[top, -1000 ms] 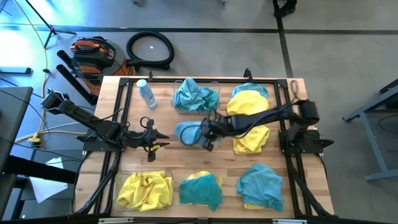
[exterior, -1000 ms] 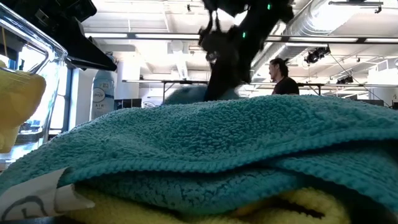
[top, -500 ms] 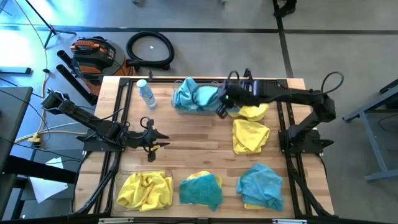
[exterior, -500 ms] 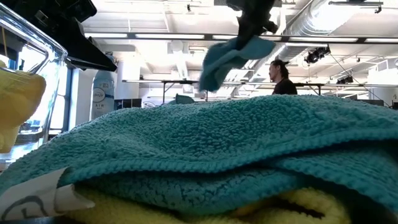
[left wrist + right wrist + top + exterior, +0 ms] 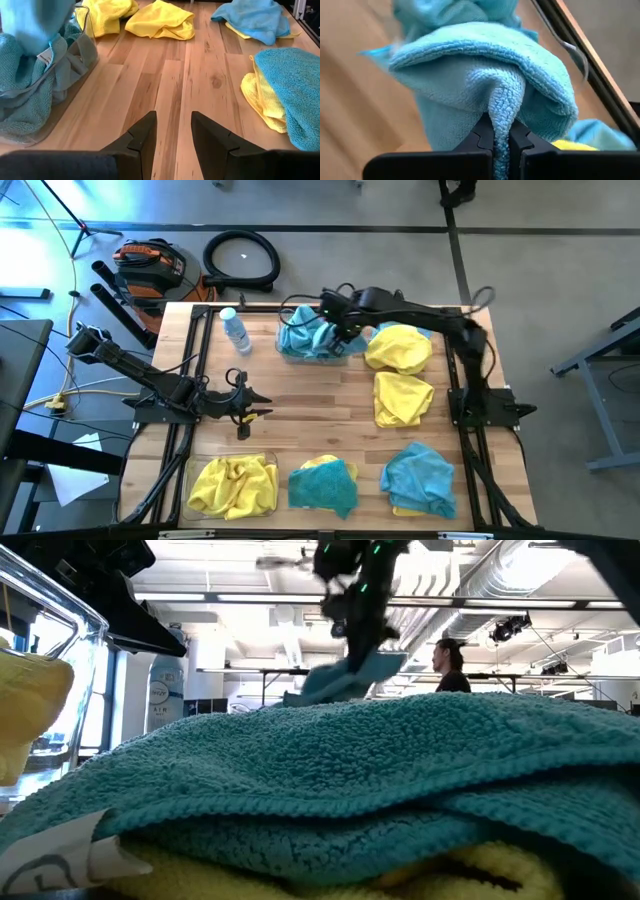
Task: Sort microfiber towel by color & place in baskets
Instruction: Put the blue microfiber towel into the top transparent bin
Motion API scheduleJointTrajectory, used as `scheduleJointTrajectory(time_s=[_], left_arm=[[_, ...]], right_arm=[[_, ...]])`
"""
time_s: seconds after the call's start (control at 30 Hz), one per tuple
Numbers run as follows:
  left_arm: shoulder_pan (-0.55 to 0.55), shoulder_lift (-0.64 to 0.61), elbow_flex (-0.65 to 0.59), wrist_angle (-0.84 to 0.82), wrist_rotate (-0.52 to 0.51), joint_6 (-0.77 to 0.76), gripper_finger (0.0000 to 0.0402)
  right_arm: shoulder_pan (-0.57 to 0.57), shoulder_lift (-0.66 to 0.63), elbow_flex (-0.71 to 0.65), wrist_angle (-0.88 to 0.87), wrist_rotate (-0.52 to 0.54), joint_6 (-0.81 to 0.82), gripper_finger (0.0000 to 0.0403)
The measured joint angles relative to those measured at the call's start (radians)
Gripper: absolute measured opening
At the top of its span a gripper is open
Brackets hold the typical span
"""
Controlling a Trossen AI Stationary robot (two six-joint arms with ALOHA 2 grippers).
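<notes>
Overhead, the right claw [image 5: 333, 328] pinches a teal towel [image 5: 485, 85] above the wooden table [image 5: 300, 405]; left claw [image 5: 172, 135] gapes.

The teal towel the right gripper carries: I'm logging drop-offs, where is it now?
In the high view the teal towel, pinched in the right gripper, hangs over the clear basket at the table's far edge, between the water bottle and a yellow towel.

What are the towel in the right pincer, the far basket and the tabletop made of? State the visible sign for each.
Teal towel, pinched in the right pincer: looks like soft microfiber terry, a looped, fuzzy pile that folds limply.
Far basket: seemingly clear, glossy plastic; the teal cloths inside show through its wall.
Tabletop: apparently light wood, in smooth planks with grain lines and a knot.
</notes>
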Motion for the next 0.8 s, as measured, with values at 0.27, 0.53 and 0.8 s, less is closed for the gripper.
scheduleJointTrajectory(time_s=[0.27,0.53,0.8], left_arm=[[0.000,0.000,0.000,-0.008,0.000,0.000,0.0110],[0.000,0.000,0.000,-0.032,0.000,-0.001,0.0110],[0.000,0.000,0.000,-0.040,0.005,-0.001,0.0110]], right_arm=[[-0.032,0.173,0.063,0.216,0.041,-0.115,0.0001],[-0.049,0.296,0.061,0.223,0.055,-0.091,0.0001],[-0.058,0.374,0.063,0.228,0.021,-0.022,0.0017]])
